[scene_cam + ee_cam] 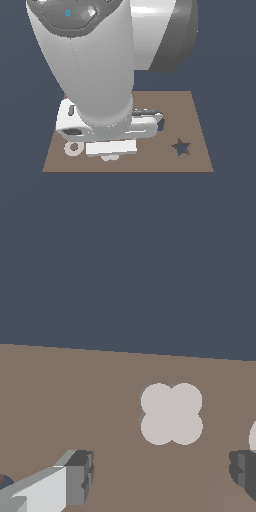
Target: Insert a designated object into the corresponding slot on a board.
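Observation:
The brown board (195, 115) lies flat under the arm. On its surface rests the designated object (171, 414), an off-white four-lobed piece. In the exterior view only a sliver of this piece (110, 158) peeks out below my gripper (111, 150). My gripper (162, 471) is open, low over the board, its two fingers (75, 476) wide apart and nothing held between them. The piece lies just ahead of the gap. A dark patch (161, 124) beside the hand may be the slot, mostly hidden by the arm.
A star-shaped dark cutout (181, 147) sits on the board toward the exterior view's right. An off-white ring (74, 148) lies near the board's corner at the exterior view's left, and its edge (253, 437) shows beside the far finger. The arm's body hides much of the board.

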`<state>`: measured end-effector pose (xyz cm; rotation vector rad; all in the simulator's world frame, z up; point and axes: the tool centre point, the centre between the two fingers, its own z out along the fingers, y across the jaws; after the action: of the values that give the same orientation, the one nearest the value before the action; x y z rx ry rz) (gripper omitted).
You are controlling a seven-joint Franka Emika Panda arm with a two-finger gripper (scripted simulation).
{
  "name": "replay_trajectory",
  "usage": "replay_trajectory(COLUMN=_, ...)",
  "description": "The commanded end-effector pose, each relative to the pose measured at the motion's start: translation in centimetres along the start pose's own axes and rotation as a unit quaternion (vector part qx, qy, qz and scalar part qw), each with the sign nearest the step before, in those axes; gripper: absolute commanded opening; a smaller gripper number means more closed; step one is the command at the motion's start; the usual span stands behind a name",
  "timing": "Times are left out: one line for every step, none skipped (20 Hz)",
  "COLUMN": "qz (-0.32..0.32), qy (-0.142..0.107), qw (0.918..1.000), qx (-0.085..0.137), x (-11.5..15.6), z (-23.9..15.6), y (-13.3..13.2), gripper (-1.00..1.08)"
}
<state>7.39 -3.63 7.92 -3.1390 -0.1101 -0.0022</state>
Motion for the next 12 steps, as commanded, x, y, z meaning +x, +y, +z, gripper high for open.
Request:
replay_trajectory(qz=-0.002, qy=0.000, qw=1.0000, qx=0.000, x=0.7, z=1.0, y=0.6, gripper=1.00)
replay_trajectory(qz=-0.002, qy=0.000, qw=1.0000, qx=0.000, x=1.0, z=1.4, y=0.8, gripper=1.00)
replay_trajectory(qz=-0.002, qy=0.000, qw=1.0000, qx=0.000, x=1.2, z=1.7, y=0.9, gripper=1.00)
replay_trajectory(qz=-0.003, qy=0.000, qw=1.0000, qx=0.000, x=1.3, z=1.9, y=1.1, gripper=1.00)
replay_trajectory(qz=-0.003, qy=0.000, qw=1.0000, qx=0.000, x=1.5, z=2.2, y=1.2, gripper=1.00)
replay_trajectory(qz=-0.003, qy=0.000, qw=1.0000, qx=0.000, x=1.6, z=2.3, y=1.3, gripper=1.00)
replay_trajectory(qz=-0.003, qy=0.000, qw=1.0000, qx=0.000, x=1.8, z=2.5, y=1.4, gripper=1.00)
replay_trajectory(qz=-0.003, qy=0.000, qw=1.0000, qx=0.000, x=1.9, z=2.6, y=1.5, gripper=1.00)
replay_trajectory(qz=-0.003, qy=-0.001, qw=1.0000, qx=0.000, x=1.9, z=2.8, y=1.5, gripper=1.00)
replay_trajectory(qz=-0.003, qy=-0.001, qw=1.0000, qx=0.000, x=2.0, z=2.8, y=1.6, gripper=1.00)
replay_trajectory(qz=-0.003, qy=-0.001, qw=1.0000, qx=0.000, x=2.0, z=2.9, y=1.6, gripper=1.00)
replay_trajectory(qz=-0.003, qy=-0.001, qw=1.0000, qx=0.000, x=2.1, z=2.9, y=1.7, gripper=1.00)
